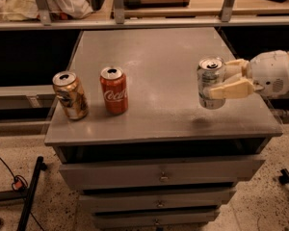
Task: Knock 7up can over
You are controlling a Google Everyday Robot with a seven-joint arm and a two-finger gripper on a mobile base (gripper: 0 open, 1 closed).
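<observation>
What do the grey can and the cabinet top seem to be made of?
The grey can looks like thin metal, likely aluminium, with a dull silvery sheen and a bright pull-tab lid. The hand, at the right edge, is closed around it. The cabinet top is probably painted or laminated board, possibly metal: matte grey and smooth, with faint pale scuffs.
</observation>
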